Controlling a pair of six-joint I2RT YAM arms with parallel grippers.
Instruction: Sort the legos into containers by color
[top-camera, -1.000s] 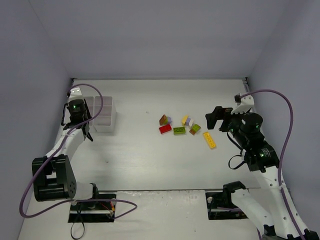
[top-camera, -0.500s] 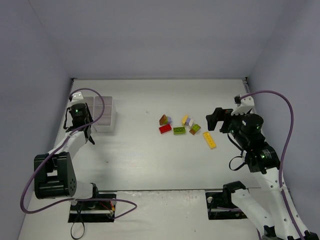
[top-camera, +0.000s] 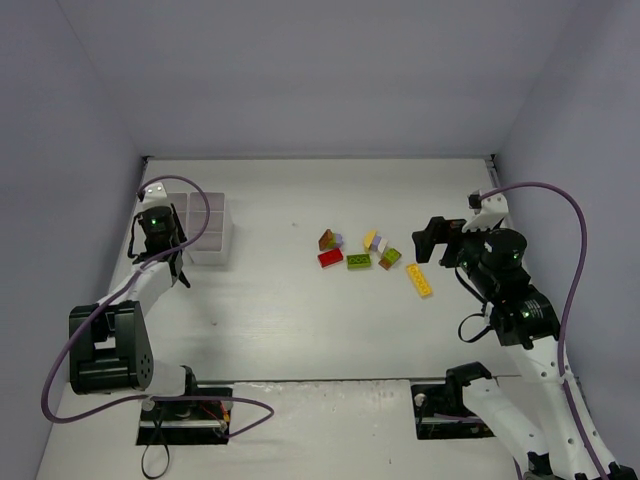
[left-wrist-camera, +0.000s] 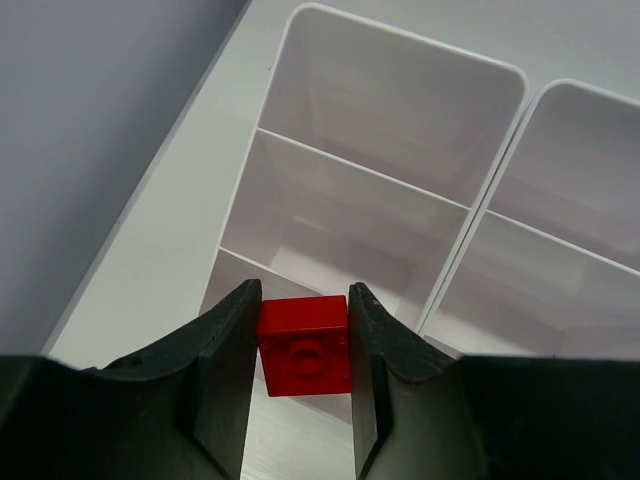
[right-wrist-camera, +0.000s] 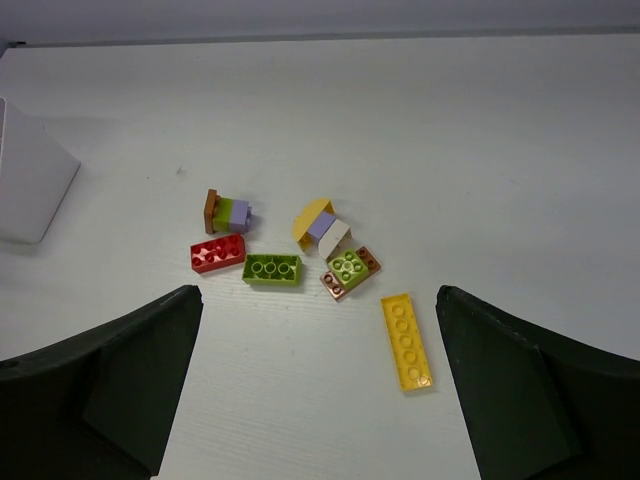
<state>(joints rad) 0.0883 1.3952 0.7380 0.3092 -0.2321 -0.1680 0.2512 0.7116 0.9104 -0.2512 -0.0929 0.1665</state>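
My left gripper (left-wrist-camera: 303, 350) is shut on a small red brick (left-wrist-camera: 305, 345), held over the near-left corner of the white divided tray (left-wrist-camera: 400, 40); the compartments in view hold nothing. In the top view this gripper (top-camera: 160, 240) hangs at the left side of the tray (top-camera: 215, 240). My right gripper (right-wrist-camera: 315, 380) is open and holds nothing, above the table just short of the loose legos: a red brick (right-wrist-camera: 217, 253), a lime green brick (right-wrist-camera: 272, 269), a long yellow brick (right-wrist-camera: 407, 341), a brown-green-lilac stack (right-wrist-camera: 228, 211), a yellow-lilac-white cluster (right-wrist-camera: 322, 225) and a green-on-brown pair (right-wrist-camera: 349, 270).
The grey side wall (left-wrist-camera: 90, 120) runs close along the tray's left. The tray's corner shows at the left edge of the right wrist view (right-wrist-camera: 30, 180). In the top view the legos (top-camera: 360, 255) lie mid-table, left of my right gripper (top-camera: 432, 240).
My left gripper, with the red brick, has barely moved beside the tray. The right arm has barely moved.
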